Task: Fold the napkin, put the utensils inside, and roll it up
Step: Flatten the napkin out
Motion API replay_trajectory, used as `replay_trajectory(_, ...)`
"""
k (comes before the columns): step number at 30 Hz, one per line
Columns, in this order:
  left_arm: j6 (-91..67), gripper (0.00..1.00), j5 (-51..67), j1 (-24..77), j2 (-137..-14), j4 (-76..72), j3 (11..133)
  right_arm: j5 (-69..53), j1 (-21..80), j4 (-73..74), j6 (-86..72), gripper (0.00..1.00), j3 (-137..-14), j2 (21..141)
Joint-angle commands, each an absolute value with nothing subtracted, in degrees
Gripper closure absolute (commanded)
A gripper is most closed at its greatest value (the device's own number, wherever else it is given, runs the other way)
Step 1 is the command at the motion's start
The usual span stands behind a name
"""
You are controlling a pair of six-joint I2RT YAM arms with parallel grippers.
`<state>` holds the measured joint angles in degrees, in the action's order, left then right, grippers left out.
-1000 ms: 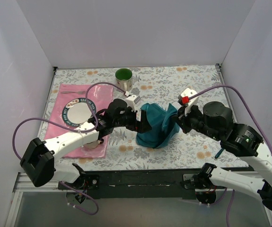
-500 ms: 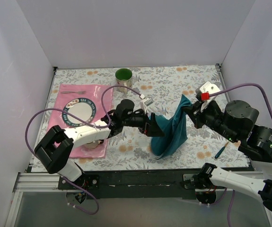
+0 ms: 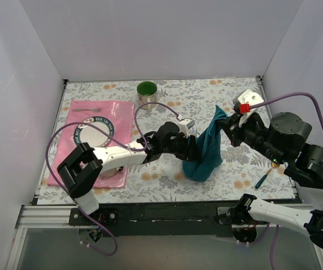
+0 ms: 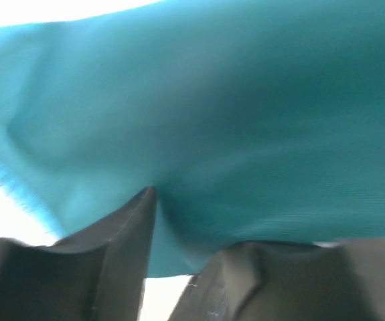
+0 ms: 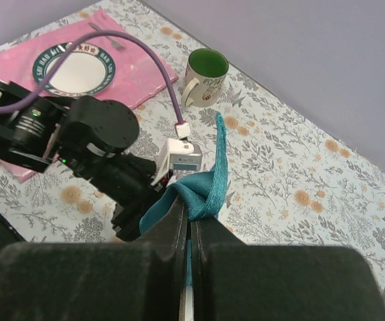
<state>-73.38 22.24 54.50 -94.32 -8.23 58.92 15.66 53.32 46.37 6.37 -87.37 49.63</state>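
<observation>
A pink rectangular plastic placemat (image 3: 116, 115) lies on the flowered table to the left of the cream mug with green inside (image 3: 147, 93). On the placemat rests a round white plate with a dark printed ring (image 3: 92, 134).

The left gripper (image 3: 191, 148) is to the right of the mug and closer to the arm bases. It is pressed into the dark teal cloth napkin (image 3: 207, 153). In the left wrist view its fingers (image 4: 122, 234) stand a little apart with cloth between them. If they really clamp it, I cannot tell.

The napkin hangs in a bunched column to the right of the mug, and its low end touches the table. The right gripper (image 3: 224, 122), further right of the mug, has its fingers pressed together on the top fold of the napkin and holds it up.

Far to the right of the mug, near the front edge, lies one slim utensil with a dark green handle (image 3: 262, 179).
</observation>
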Motion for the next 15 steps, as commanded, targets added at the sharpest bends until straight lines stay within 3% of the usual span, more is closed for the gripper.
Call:
replay_trajectory(1,-68.0,0.67,5.9,54.0,-94.9,6.1,65.0,16.0,53.3,43.1,8.5,0.99,-91.1,46.3)
replay_trajectory(2,-67.1,0.75,4.8,53.9,-93.7,6.7,65.6,16.3,53.3,43.5,8.7,0.99,-91.7,46.1)
replay_trajectory(5,-61.9,0.87,2.0,53.4,-87.5,9.4,68.3,17.7,53.3,44.6,9.8,0.99,-92.8,45.1)
replay_trajectory(6,-60.7,0.98,1.4,53.4,-85.7,12.6,69.5,18.2,53.3,45.1,10.2,0.99,-93.1,44.7)
replay_trajectory(15,-52.0,1.00,7.5,53.4,-67.5,29.2,81.7,17.8,53.3,50.3,14.8,0.99,-96.1,43.5)
